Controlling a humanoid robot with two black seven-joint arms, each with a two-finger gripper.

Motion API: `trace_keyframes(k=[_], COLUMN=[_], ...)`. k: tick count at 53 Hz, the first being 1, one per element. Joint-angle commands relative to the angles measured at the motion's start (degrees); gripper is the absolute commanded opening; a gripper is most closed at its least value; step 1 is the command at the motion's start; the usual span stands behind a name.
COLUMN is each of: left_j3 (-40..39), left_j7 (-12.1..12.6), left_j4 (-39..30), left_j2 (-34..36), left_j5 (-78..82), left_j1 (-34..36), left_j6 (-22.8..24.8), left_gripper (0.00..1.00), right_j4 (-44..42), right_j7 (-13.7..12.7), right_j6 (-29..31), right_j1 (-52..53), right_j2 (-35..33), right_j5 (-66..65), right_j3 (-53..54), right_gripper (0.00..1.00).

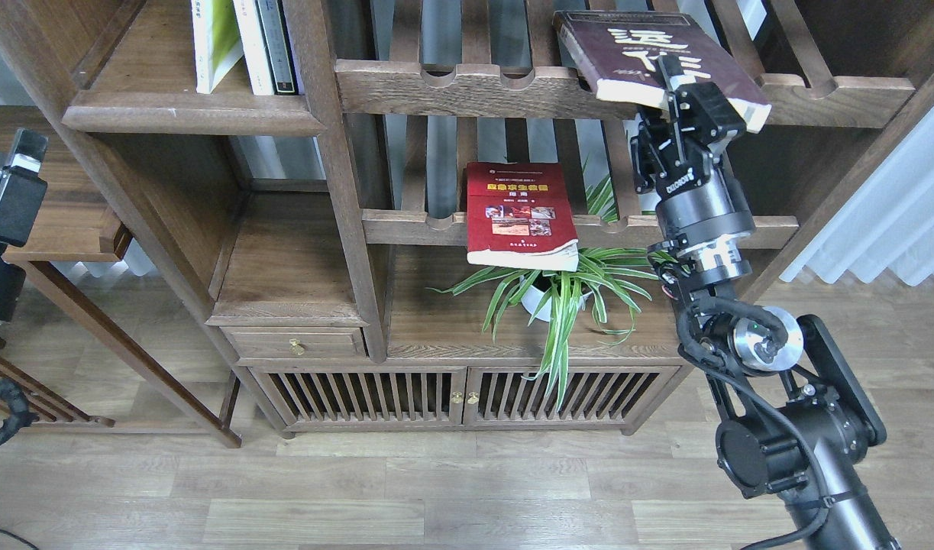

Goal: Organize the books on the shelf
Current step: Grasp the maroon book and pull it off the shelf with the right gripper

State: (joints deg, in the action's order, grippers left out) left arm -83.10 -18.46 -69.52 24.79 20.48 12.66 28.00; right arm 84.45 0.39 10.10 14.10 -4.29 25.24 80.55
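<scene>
My right gripper (667,85) is shut on the near edge of the dark maroon book (642,53) with big white characters. It holds the book flat and tilted over the top slatted rack (467,88). The red book (520,214) with a yellow title and photos lies on the middle slatted rack (413,227), its near edge overhanging. The yellow-green book (213,38) with a white top stands on the solid upper-left shelf (192,116). My left arm's end (12,191) shows at the left edge, away from the bookcase, and its fingers cannot be told apart.
Thin white-spined and dark-spined volumes (264,42) stand beside the yellow-green book. A potted spider plant (558,294) sits under the red book on the cabinet top. A small drawer (295,344) and slatted doors (467,393) are below. A wooden side table (69,221) stands at left.
</scene>
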Motion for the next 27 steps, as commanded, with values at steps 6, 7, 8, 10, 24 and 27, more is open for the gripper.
trace_keyframes(k=[6, 7, 8, 10, 24, 27], left_j3=[-0.1, -0.1, -0.1, -0.1, -0.1, 0.0], left_j7=[-0.1, -0.2, -0.2, -0.2, -0.3, -0.6], left_j4=[0.1, 0.1, 0.1, 0.1, 0.5, 0.5], left_j2=[0.1, 0.0, 0.0, 0.0, 0.0, -0.1], left_j5=[0.0, 0.0, 0.0, 0.0, -0.1, -0.1], left_j1=[-0.1, -0.1, -0.1, -0.1, -0.4, -0.5], left_j6=[0.0, 0.0, 0.0, 0.0, 0.0, 0.0], left_gripper=[1.0, 1.0, 1.0, 1.0, 1.0, 1.0], right_j4=[0.4, 0.5, 0.6, 1.2, 7.0, 7.7], right_j7=[0.1, 0.1, 0.0, 0.0, -0.3, -0.4], right_j6=[4.8, 6.1, 6.9, 9.4, 17.9, 17.9], right_j1=[-2.1, -2.5, -2.8, -3.9, -15.4, -18.3], right_j2=[0.3, 0.5, 0.8, 1.1, 0.7, 0.4], right_j5=[0.7, 0.9, 1.0, 1.6, 4.8, 5.3], right_j3=[-0.2, -0.2, -0.2, -0.2, -0.2, -0.3], right_gripper=[0.06, 0.06, 0.06, 0.06, 0.05, 0.05])
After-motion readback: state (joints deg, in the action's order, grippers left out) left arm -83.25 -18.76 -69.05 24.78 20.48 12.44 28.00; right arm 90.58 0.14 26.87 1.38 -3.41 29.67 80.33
